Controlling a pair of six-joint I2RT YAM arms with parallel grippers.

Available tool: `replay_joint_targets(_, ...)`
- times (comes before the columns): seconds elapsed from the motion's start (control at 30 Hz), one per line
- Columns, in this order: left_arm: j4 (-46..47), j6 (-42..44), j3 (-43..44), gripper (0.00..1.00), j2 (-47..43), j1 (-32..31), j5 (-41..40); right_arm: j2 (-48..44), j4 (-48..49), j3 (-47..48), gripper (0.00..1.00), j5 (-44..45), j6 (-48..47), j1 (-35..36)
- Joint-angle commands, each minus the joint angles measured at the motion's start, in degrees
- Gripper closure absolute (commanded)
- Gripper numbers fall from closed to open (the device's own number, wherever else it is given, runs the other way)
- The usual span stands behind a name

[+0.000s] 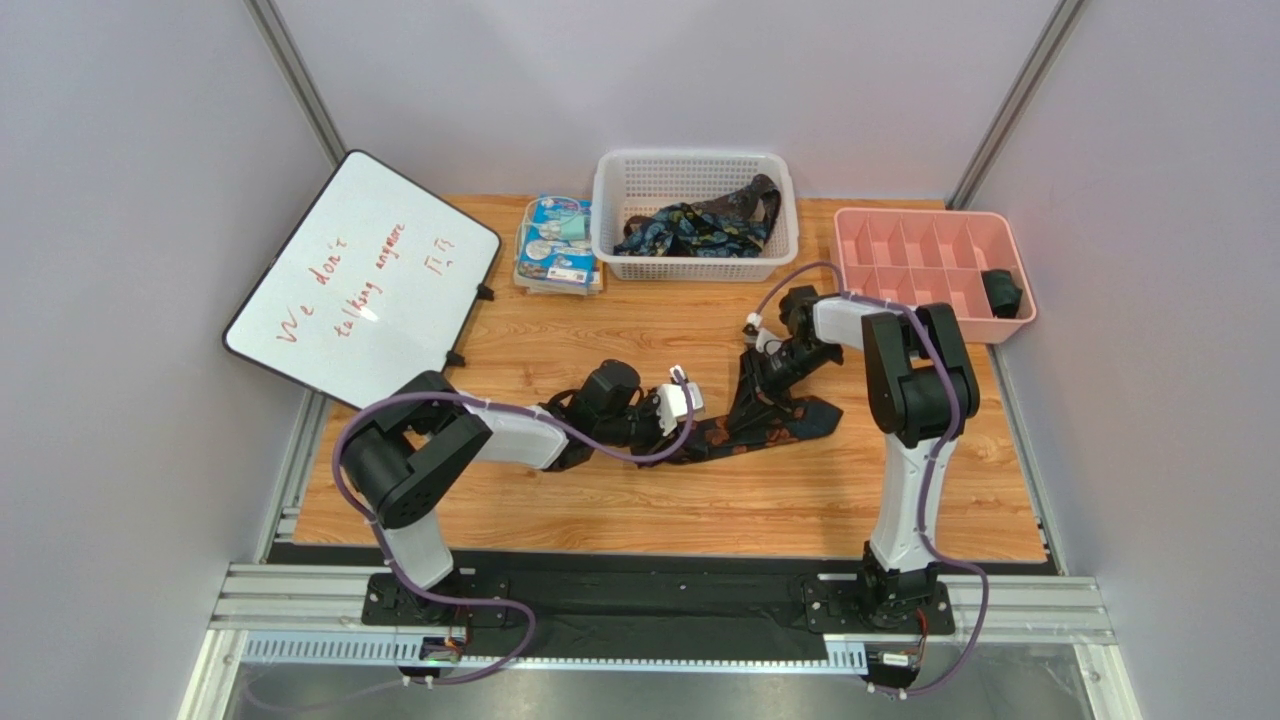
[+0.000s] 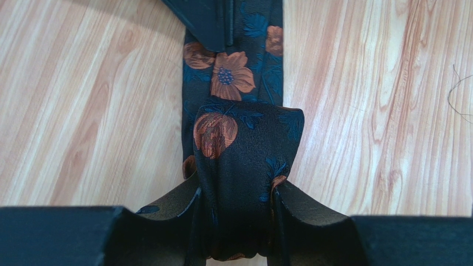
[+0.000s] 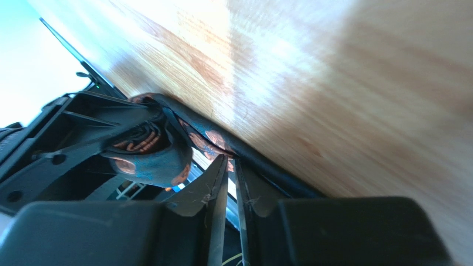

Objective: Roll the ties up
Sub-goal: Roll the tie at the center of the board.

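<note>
The navy, orange-flowered tie (image 1: 769,428) lies at the middle of the table (image 1: 676,503). Both wrist views show its rolled end clamped in the left gripper (image 2: 237,184). The right gripper (image 3: 231,162) stands barely parted at its edge.

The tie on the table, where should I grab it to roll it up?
Grip the rolled end of the tie across its narrow width, one finger on each long edge, coming in along the strip. That bulge stands up thick; the rest lies flat on the table.
</note>
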Motion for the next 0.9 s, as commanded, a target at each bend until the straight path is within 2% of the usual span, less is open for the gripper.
replay_joint_targets(0.0,-6.2,-3.0,1.4,0.83,-4.3,0.1,-3.5,4.5,0.1,-1.7,0.82,11.5,-3.4,1.6)
replay_joint_targets(0.1,-13.8,-1.3,3.1,0.82,-6.9,0.1,-5.7,5.0,0.0,-2.1,0.83,15.2,-3.5,0.7)
replay_joint_targets(0.27,-20.7,5.7,5.2,0.80,-2.5,-0.5,-5.6,2.0,0.0,-1.0,0.79,10.8,-4.3,0.3)
replay_joint_targets(0.37,-23.6,7.2,7.6,0.76,0.6,-2.3,-7.7,-0.1,-0.6,0.1,0.68,5.5,-4.9,0.4)
replay_joint_targets(0.4,-24.0,7.0,7.9,0.75,1.6,-2.4,-8.3,-1.5,-1.4,1.3,0.59,4.3,-4.7,0.4)
replay_joint_targets(0.53,-25.1,6.9,9.0,0.73,2.5,-3.8,-10.7,-4.3,-3.2,2.4,0.42,-3.6,-2.9,0.4)
replay_joint_targets(0.73,-25.0,6.2,9.0,0.71,3.2,-3.8,-11.5,-5.1,-0.5,-1.1,0.41,-12.9,-0.6,2.3)
replay_joint_targets(0.87,-24.7,5.6,8.7,0.69,3.1,-3.8,-11.2,-5.4,1.2,-2.6,0.41,-13.6,-0.8,4.5)
